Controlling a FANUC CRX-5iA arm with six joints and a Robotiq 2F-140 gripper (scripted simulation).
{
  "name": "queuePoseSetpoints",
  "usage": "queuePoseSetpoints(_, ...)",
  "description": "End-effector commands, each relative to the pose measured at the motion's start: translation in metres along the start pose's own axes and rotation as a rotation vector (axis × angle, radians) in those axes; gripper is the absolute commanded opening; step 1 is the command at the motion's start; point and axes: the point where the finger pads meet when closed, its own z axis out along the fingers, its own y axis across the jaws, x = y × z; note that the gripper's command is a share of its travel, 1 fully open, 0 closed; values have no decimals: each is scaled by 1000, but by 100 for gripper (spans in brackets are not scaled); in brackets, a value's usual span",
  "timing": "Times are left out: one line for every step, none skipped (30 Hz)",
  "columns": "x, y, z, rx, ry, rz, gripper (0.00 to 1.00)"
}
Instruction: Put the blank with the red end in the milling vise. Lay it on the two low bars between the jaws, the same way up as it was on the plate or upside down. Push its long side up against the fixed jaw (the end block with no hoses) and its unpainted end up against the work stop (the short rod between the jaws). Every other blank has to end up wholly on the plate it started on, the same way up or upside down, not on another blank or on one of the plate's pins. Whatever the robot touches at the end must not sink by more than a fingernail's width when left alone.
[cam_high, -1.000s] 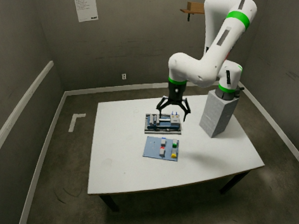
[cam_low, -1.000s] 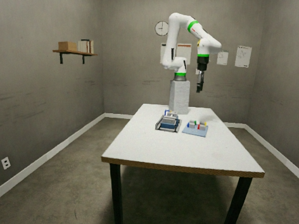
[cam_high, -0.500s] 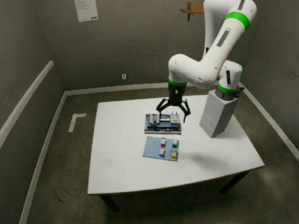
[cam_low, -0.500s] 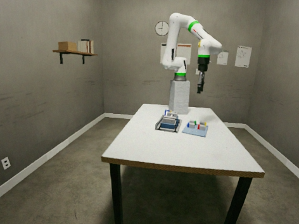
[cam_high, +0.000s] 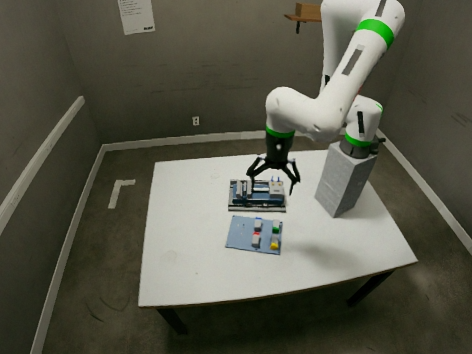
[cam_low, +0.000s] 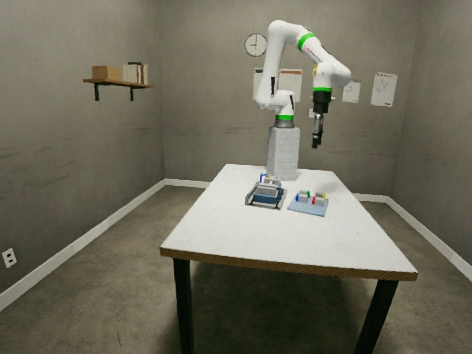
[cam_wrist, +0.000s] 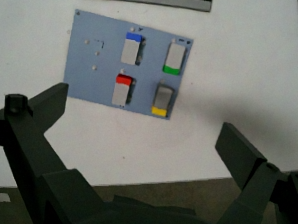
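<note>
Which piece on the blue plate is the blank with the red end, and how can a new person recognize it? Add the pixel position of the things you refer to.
On the white table (cam_high: 185, 270) (cam_low: 280, 235) (cam_wrist: 145, 150) lies a flat blue plate (cam_high: 240, 240) (cam_low: 307, 209) (cam_wrist: 82, 75). Four small grey blanks with painted ends are on it. The blank with the red end (cam_high: 256, 241) (cam_wrist: 121, 93) is the only one painted red, and its painted end points toward the blue-ended blank (cam_high: 257, 225) (cam_wrist: 131, 51).

You see plain grey walls (cam_high: 165, 75) (cam_low: 210, 140), scuffed in places, with pale baseboards. You face a white-topped desk (cam_high: 190, 270) (cam_low: 260, 230) (cam_wrist: 125, 160) on dark legs over a mottled grey-brown floor. In the exterior view you note a round clock (cam_low: 256, 45), pinned papers and a wooden shelf (cam_high: 306, 18) (cam_low: 120, 84) bearing a box. Soft shadow falls across your desk.
</note>
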Motion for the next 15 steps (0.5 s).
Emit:
queuePoseSetpoints(-1,0,0,1,-1,0,100)
queuePoseSetpoints(-1,0,0,1,-1,0,100)
queuePoseSetpoints(-1,0,0,1,-1,0,100)
queuePoseSetpoints(-1,0,0,1,-1,0,100)
queuePoseSetpoints(-1,0,0,1,-1,0,100)
queuePoseSetpoints(-2,0,0,1,-1,0,100)
queuePoseSetpoints(-2,0,1,1,-1,0,100)
queuePoseSetpoints(-2,0,1,1,-1,0,100)
queuePoseSetpoints(-2,0,1,1,-1,0,100)
queuePoseSetpoints(-2,0,1,1,-1,0,100)
queuePoseSetpoints(-2,0,1,1,-1,0,100)
queuePoseSetpoints(-3,0,1,1,-1,0,100)
queuePoseSetpoints(-3,0,1,1,-1,0,100)
queuePoseSetpoints(-3,0,1,1,-1,0,100)
queuePoseSetpoints(-3,0,2,1,-1,0,100)
